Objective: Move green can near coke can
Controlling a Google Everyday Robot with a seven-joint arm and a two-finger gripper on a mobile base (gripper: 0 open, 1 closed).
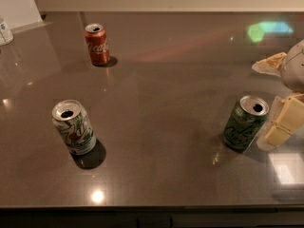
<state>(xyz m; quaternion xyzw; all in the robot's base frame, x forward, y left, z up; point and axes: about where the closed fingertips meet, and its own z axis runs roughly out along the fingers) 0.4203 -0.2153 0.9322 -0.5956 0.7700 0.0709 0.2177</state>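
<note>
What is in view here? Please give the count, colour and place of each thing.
dark green soda can with silver top: one, dark green, front right, upright
red Coca-Cola soda can: one, red, back left, upright
mostly white soda can with green and red markings: one, white, front left, upright
small white object: one, white, far left edge, cut off
glossy dark grey table top: one, dark grey, under the cans
cream-coloured gripper: one, cream, right edge, beside the dark green can

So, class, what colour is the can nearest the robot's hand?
Dark green, pale lettering: the green can, camera view; hand beside it.
</note>
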